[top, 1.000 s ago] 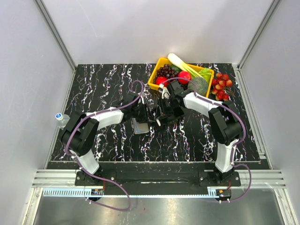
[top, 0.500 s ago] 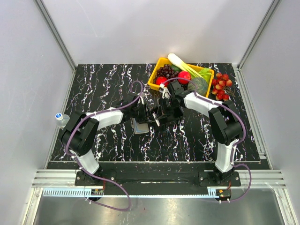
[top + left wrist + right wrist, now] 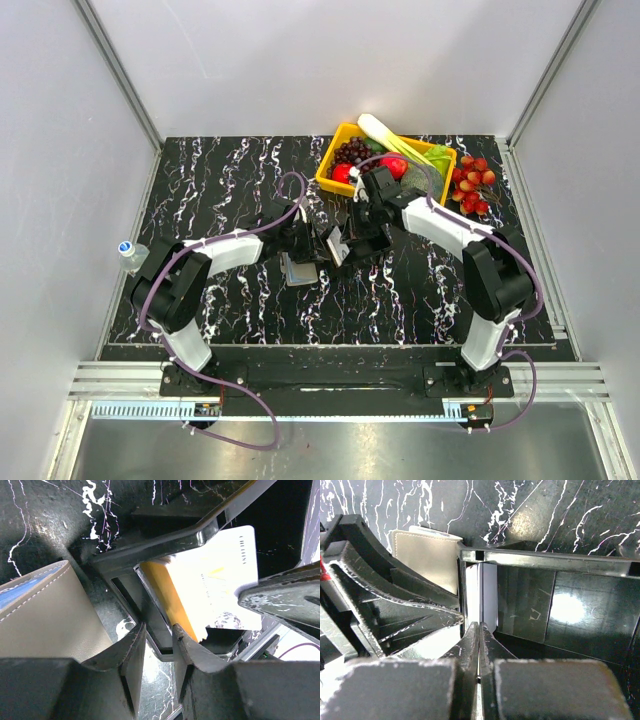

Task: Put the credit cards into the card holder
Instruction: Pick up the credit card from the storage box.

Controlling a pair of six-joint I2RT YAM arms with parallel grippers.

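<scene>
Three views, taken in turn.

Top external: left gripper and right gripper tip to tip at the middle of the black, white-veined marble-pattern table. Grey-tan rectangular card holder on the table just beside the left gripper, on its near side. Leftward and nearward from the right gripper, so nearer the left arm. Long axis of the holder not readable from here.

Left wrist: left fingers part-open astride the end wall of a glossy black rectangular plastic tray. Appear to bear on that wall from both sides, so judged clamped on the tray. Inside the tray, a pale yellow thin plastic card upright on edge, face to face with an orange card behind it. Dark right finger across the pale card's lower corner. Card holder, stitched along its edge, outside the tray to the left and just beside it; touching or not, cannot tell.

Right wrist: right fingers fully shut, with the pale card pinched edge-on between them. Card plane straight away from the tips, alongside the tray's end wall. Card holder beyond that wall, up and to the left. Which way its opening faces, not shown.

Judgement: next move calls for a lift clear of the wall, then a short carry leftward to the holder. Snag on the wall or drag on the orange card possible.
</scene>
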